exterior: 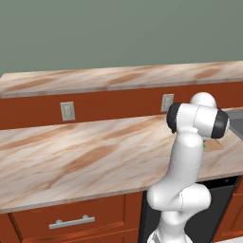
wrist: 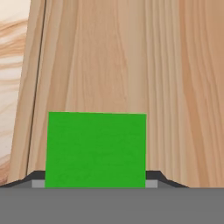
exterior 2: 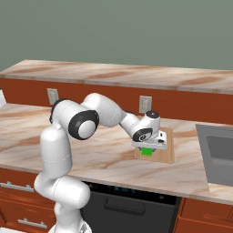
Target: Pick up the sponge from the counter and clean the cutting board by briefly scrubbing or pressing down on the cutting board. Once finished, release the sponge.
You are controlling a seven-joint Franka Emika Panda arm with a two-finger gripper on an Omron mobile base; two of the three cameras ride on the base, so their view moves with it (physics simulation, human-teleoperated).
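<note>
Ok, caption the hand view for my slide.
Hand shut on the green sponge, over the wooden cutting board.

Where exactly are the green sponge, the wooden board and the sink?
sponge (wrist: pixel 96 148): hand view, middle of its green top.
cutting board (exterior 2: pixel 169 154): right base view, bare right strip of the wood.
sink (exterior 2: pixel 220 150): right base view, inside of its grey basin.

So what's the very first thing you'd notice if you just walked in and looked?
The big white robot arm bending over the marble counter grabs your eye first. Then the bright green sponge, pinched in the gripper right above the wooden cutting board. A sink sits off to the right.
</note>
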